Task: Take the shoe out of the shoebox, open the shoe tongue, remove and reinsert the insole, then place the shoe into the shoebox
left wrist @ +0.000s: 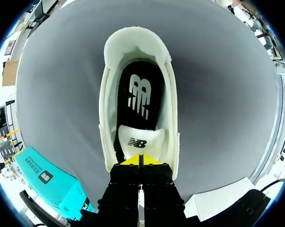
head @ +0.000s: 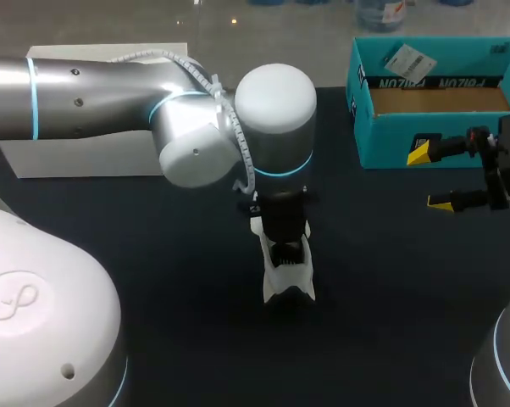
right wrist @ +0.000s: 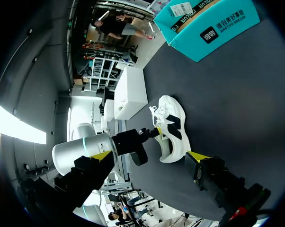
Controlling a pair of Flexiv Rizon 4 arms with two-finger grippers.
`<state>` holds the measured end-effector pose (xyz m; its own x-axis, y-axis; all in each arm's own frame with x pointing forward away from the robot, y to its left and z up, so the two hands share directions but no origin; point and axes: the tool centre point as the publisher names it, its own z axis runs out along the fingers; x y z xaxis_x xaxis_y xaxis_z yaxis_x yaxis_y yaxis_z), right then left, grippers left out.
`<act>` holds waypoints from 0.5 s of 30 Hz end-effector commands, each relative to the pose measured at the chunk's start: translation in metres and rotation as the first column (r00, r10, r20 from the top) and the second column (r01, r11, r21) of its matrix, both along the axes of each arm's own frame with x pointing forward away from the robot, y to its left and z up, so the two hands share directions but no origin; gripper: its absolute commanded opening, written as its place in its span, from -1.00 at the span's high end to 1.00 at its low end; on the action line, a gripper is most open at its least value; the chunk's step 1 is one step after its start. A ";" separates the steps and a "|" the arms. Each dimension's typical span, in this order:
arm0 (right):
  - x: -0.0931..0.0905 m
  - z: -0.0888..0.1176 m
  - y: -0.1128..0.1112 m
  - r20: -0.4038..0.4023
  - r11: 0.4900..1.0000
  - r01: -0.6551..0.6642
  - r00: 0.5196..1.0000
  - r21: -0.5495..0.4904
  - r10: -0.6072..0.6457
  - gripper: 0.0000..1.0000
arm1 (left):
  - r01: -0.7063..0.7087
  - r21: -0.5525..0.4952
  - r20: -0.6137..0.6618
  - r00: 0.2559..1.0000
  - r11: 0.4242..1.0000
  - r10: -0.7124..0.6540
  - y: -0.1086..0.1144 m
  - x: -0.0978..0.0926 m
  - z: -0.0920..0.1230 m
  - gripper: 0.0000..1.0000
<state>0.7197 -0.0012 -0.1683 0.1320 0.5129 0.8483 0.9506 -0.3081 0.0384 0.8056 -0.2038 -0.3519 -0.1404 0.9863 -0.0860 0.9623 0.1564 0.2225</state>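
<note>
at desk (head: pixel 153 254) centre, shoe (head: pixel 287 271) sits out of the shoebox (head: pixel 382 144) at 2 o'clock. left end effector (left wrist: pixel 140 160) pinched narrow on the tongue (left wrist: pixel 138 142), right end effector (head: pixel 430 177) wide, empty. looks like tongue-opening; next, free the insole (left wrist: pixel 138 94).

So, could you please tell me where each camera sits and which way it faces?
Head view: fixed above and behind, looking down on the table; left arm enters left, over the shoe; right claw at right, near the shoebox.
Left wrist view: on that wrist, looking down into the shoe; left claw at its tongue.
Right wrist view: on that wrist, facing the shoe and left arm; its open fingers frame them.
All three share the shoe and shoebox.
</note>
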 end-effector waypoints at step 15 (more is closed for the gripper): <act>-0.001 0.000 0.001 -0.002 1.000 0.002 1.000 -0.003 -0.002 -1.00 | -0.143 -0.026 -0.069 0.988 0.989 0.140 0.015 0.006 0.042 1.00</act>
